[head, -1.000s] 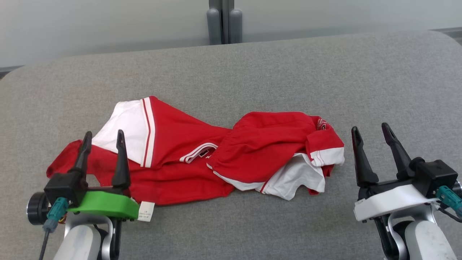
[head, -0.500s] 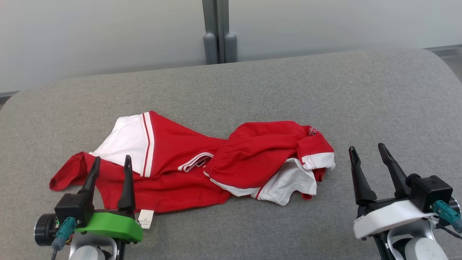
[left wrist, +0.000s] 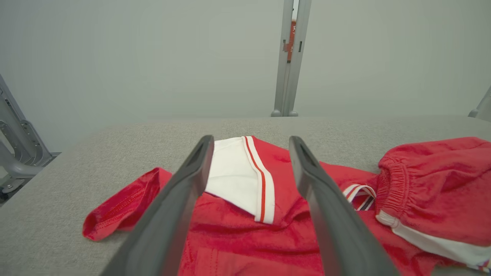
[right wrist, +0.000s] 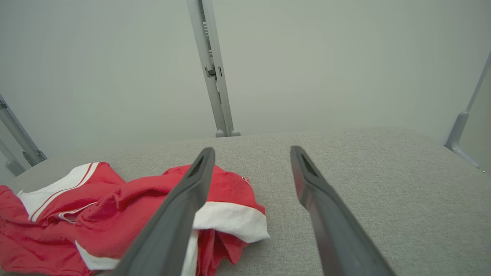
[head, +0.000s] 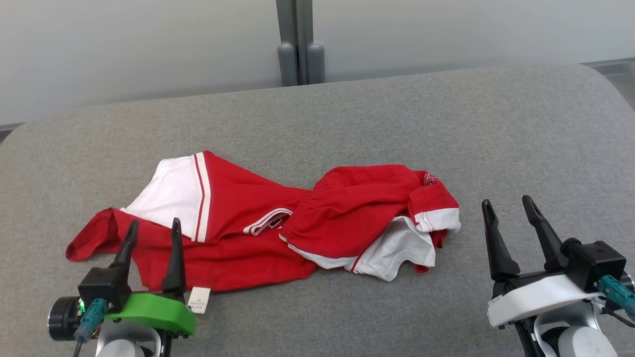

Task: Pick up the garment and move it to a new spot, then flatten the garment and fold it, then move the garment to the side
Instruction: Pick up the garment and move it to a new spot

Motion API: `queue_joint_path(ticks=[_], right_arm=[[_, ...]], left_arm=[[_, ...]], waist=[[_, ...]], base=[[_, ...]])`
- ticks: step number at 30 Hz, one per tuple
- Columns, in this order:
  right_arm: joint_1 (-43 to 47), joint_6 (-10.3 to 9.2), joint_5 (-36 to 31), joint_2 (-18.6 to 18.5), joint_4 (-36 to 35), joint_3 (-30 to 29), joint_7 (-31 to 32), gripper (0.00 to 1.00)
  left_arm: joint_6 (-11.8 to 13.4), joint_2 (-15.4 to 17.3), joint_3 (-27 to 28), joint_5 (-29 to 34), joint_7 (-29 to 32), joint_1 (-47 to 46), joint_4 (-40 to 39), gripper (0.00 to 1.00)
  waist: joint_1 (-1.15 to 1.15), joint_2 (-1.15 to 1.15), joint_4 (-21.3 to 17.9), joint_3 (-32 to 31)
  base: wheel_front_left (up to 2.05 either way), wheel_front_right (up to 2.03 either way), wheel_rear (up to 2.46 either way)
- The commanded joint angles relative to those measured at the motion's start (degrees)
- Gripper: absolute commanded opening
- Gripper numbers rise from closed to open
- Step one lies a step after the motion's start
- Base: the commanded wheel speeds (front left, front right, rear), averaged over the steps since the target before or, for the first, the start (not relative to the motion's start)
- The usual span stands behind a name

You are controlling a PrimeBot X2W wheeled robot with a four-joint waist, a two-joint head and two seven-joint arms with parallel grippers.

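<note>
The crumpled red-and-white fabric garment (head: 268, 228) is found bunched on the grey woven surface (head: 347, 114), flanked by the left gripper (head: 154, 222) and right gripper (head: 506, 201), both held spread wide and empty (presumably readied for pickup).

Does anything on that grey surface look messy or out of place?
Only the red-and-white garment: it lies crumpled, its right half bunched over itself, and a white tag pokes out at its near edge beside the left hand. Nothing looks damaged.
</note>
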Motion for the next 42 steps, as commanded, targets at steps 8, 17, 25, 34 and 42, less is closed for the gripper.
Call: queue_joint_path(ticks=[8, 17, 25, 34, 42], right_arm=[[-1.7, -0.06, -0.1, 0.0, -1.0, 0.3, 0.0, 1.00], [-4.1, -0.06, 0.5, -0.6, -0.3, 1.0, -0.5, 1.00], [-5.0, -0.06, 0.4, -0.9, 0.1, 0.9, -0.8, 1.00], [-4.9, -0.06, 0.2, -1.0, -0.4, 0.2, -1.3, 1.00], [-3.8, -0.06, -0.4, -1.1, -2.4, -1.1, -0.5, 1.00]], left_arm=[[-1.8, -0.2, -2.8, -1.7, 10.3, -4.6, 7.4, 1.00], [-3.7, -1.3, -5.1, -5.0, 24.3, -9.2, 18.0, 1.00], [-3.9, 0.5, -6.6, -4.0, 28.2, -10.7, 17.2, 0.00], [0.9, 2.0, -2.6, -1.8, 17.2, -11.7, 3.3, 0.00], [4.8, 3.7, 1.7, -0.2, 10.7, -13.9, -14.4, 0.00]], waist=[[0.00, 0.00, 1.1, 4.4], [0.00, 0.00, 1.4, 8.9], [0.00, 0.00, 2.4, 9.4], [0.00, 0.00, 5.1, 8.7], [0.00, 0.00, 12.4, 8.0]], base=[[0.00, 0.00, 0.00], [0.00, 0.00, 0.00], [0.00, 0.00, 0.00], [0.00, 0.00, 0.00], [0.00, 0.00, 0.00]])
